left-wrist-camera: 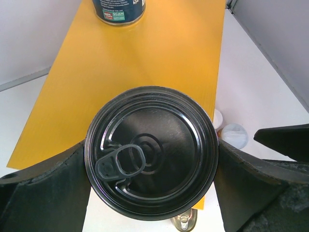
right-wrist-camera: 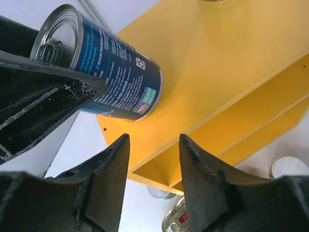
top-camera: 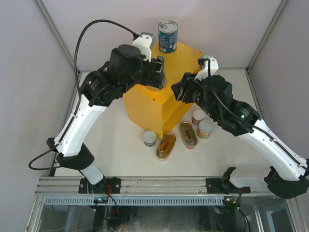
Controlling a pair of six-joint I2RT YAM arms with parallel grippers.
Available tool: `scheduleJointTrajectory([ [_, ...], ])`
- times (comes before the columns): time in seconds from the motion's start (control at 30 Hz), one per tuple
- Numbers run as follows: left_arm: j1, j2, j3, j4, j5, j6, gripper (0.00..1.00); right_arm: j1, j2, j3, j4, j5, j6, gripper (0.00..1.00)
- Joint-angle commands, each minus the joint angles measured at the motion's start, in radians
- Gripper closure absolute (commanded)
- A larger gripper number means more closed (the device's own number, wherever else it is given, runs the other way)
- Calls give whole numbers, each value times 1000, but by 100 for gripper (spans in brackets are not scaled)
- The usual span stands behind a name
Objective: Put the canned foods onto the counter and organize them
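Left jaws [top-camera: 157,72] are clamped on a tall blue can [left-wrist-camera: 150,158], one jaw on each side of the body, pull-tab lid facing the wrist camera. The can is upright over the near end of the yellow counter [top-camera: 186,58]. In the right wrist view its base rim looks to be meeting the top close to the edge, but I can't tell if it's fully seated or just above.

Second tall blue can [top-camera: 168,35] stands upright at the far end of the counter top, well apart from the held one.

Right jaws [right-wrist-camera: 149,179] are parted by a moderate gap with nothing between them, hanging beside the counter's right side and pointed at it. The inner shelf shows past them.

The rest are on the white base [top-camera: 120,150] in front of the counter:
- One small can [top-camera: 150,138].
- Two oval tins [top-camera: 165,146] [top-camera: 188,134], lying flat near each other.
- Two more small cans [top-camera: 198,116] [top-camera: 205,128], just beside each other next to the right-hand tin.
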Motion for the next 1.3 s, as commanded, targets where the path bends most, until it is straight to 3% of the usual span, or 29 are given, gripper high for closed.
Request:
scheduleJointTrajectory([
  [0.0,6,-23,99,168,19,30,67,-4,-2,21,39,5,-10,55],
  [0.1,11,-14,99,175,31,35,46,-4,-1,22,37,6,-10,55],
  [0.23,14,-3,99,192,45,38,30,-9,1,23,29,8,-12,55],
  [0.77,20,37,99,234,73,25,10,-33,-5,10,14,-1,-10,54],
  [1.27,26,32,74,283,64,6,0,-40,-8,-5,26,-9,-8,53],
])
